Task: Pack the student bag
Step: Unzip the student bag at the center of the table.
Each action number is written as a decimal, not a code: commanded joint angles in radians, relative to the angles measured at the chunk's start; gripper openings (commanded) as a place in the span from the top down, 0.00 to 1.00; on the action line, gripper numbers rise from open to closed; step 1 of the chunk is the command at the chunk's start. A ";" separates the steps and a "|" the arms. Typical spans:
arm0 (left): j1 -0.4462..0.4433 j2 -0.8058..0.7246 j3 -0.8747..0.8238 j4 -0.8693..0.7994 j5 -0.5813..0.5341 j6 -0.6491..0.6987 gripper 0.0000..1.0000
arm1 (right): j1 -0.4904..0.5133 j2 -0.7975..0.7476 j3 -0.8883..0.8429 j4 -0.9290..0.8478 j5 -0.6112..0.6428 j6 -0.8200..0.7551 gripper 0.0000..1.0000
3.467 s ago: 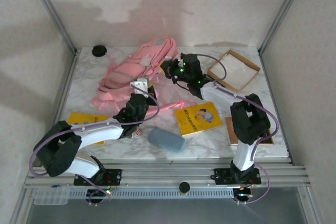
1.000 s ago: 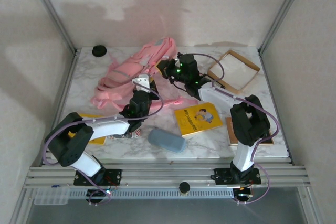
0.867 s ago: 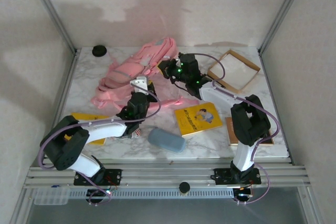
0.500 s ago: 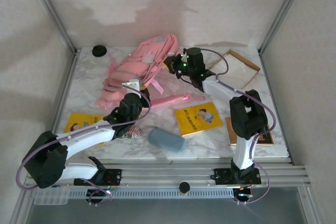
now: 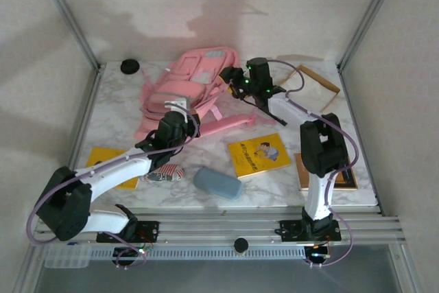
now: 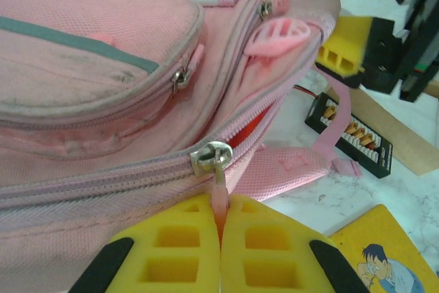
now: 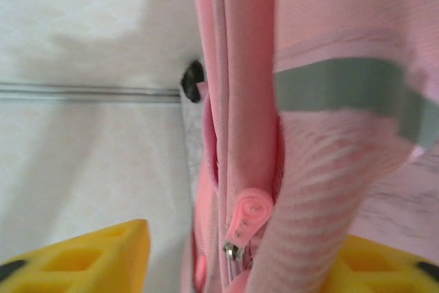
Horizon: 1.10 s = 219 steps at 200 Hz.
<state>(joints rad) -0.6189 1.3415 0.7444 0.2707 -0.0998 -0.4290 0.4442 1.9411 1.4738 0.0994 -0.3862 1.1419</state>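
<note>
1. Two arms are reaching over the marble table (image 5: 110, 111) toward the student bag (image 5: 188, 84). It is lying at the far middle of the table with its front pockets facing up.
2. At the bag's near edge, the left gripper (image 6: 221, 216) is pressing its yellow fingers (image 6: 171, 252) together. They are pinching the pink zip pull (image 6: 218, 200), which is hanging from a metal slider (image 6: 210, 158).
3. Just beside that slider the zip is gaping a little, and something red is showing in the slit.
4. At the bag's far right end, the right gripper (image 5: 230, 75) is holding its fingers spread wide, with a fold of pink fabric running between them. One finger is standing clear of the cloth. The other is partly hidden behind it, so I cannot tell whether it is touching.
5. A pink strap (image 5: 230, 123) is trailing from the bag across the marble toward the near right.
6. Nearer the arm bases, a yellow book (image 5: 259, 156) and a blue-grey oval case (image 5: 217, 183) are lying apart from the bag.
7. A cardboard box (image 5: 312, 86) is sitting by the far right corner.
</note>
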 commanded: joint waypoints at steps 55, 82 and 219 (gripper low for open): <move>-0.004 0.077 0.086 0.067 0.048 -0.027 1.00 | 0.025 -0.196 -0.091 -0.384 0.038 -0.123 0.01; -0.008 0.082 0.079 0.073 0.058 -0.024 1.00 | 0.093 -0.221 -0.175 -0.298 0.019 0.003 0.01; -0.016 0.029 0.075 -0.059 0.066 0.043 1.00 | 0.151 0.013 -0.057 -0.193 0.140 0.086 0.90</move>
<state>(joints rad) -0.6323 1.4384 0.7856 0.2134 -0.0322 -0.4187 0.6128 1.9316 1.3701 -0.0788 -0.3004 1.2701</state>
